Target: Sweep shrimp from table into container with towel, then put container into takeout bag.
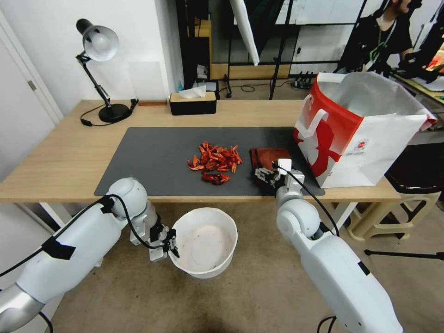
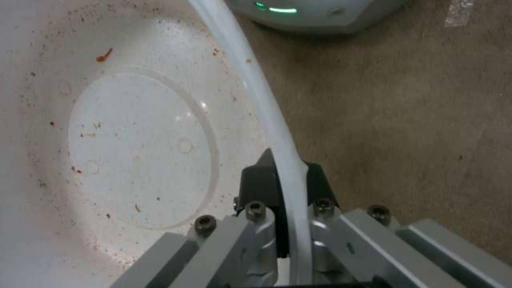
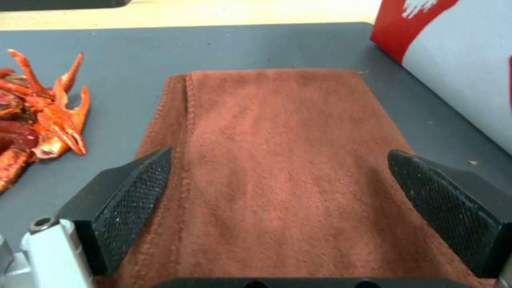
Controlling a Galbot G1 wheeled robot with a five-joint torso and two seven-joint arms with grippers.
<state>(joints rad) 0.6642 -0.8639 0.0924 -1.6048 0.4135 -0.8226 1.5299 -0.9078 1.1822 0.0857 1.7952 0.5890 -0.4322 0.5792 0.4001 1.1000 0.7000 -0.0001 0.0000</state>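
Observation:
A heap of red-orange shrimp (image 1: 215,163) (image 3: 43,116) lies on the dark mat of the table (image 1: 60,162). To its right the folded rust-red towel (image 1: 269,157) (image 3: 277,168) lies flat. My right gripper (image 1: 267,176) (image 3: 277,180) is open, one finger at each side of the towel's near end. Below the table's front edge, my left gripper (image 1: 171,242) (image 2: 288,176) is shut on the rim of the white container (image 1: 203,243) (image 2: 133,148), held over the floor. The red and white takeout bag (image 1: 356,129) (image 3: 453,52) stands open at the mat's right end.
A black tissue box (image 1: 193,102) and a desk lamp (image 1: 99,69) stand at the table's back edge. A beige stool (image 1: 402,203) sits right of the table. The container's inside shows only small red specks.

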